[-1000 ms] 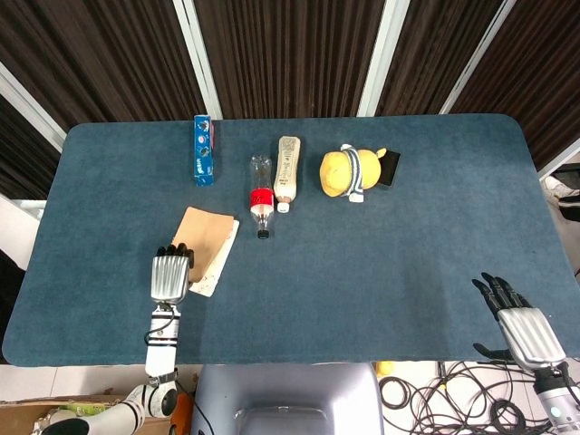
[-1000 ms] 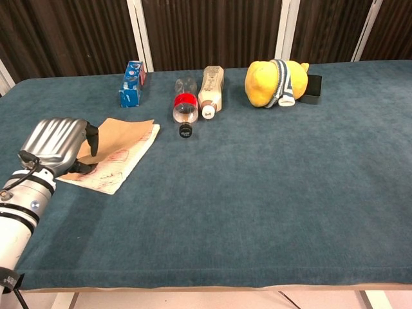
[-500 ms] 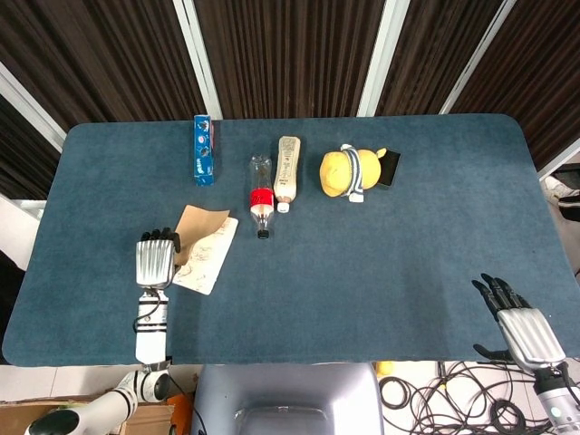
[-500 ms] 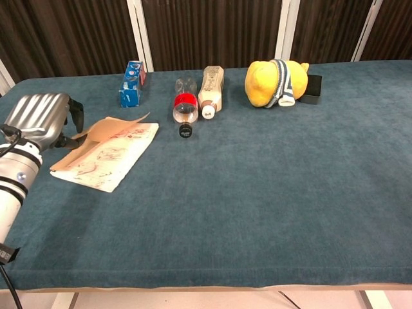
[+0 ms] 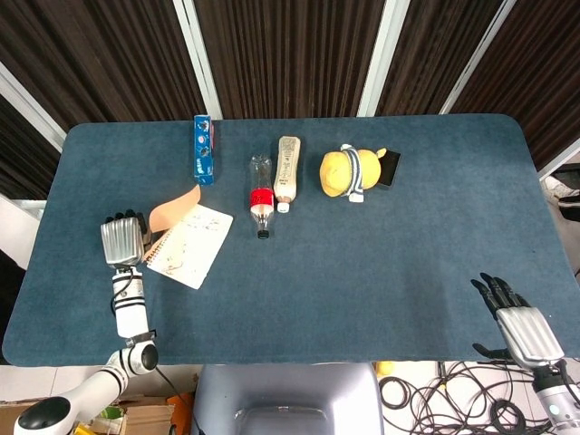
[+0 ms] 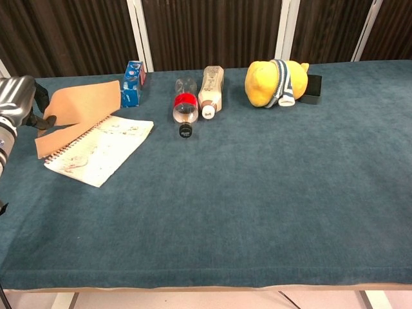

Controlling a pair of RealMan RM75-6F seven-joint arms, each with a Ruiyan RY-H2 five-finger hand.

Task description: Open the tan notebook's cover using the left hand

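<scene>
The tan notebook lies at the table's left with its tan cover [image 5: 172, 207] [image 6: 76, 109] lifted and swung up to the left. The first white page [image 5: 188, 257] [image 6: 100, 152], covered in red sketches, is exposed. My left hand [image 5: 120, 242] [image 6: 15, 98] pinches the cover's left edge and holds it up off the page. My right hand [image 5: 517, 324] hangs off the table's near right corner with fingers spread and nothing in it; only the head view shows it.
Behind the notebook stands a blue box [image 5: 204, 150] [image 6: 132, 84]. A clear bottle with red label [image 5: 261, 196] [image 6: 185, 107] and a beige bottle [image 5: 287, 172] [image 6: 211, 89] lie mid-table. A yellow plush toy [image 5: 349, 171] [image 6: 273, 82] leans by a black item [image 5: 390, 168].
My left hand has moved left and up, drawing the tan cover off the page. The cover went from nearly flat to raised, and the sketched page now shows fully. The right hand stayed still.
</scene>
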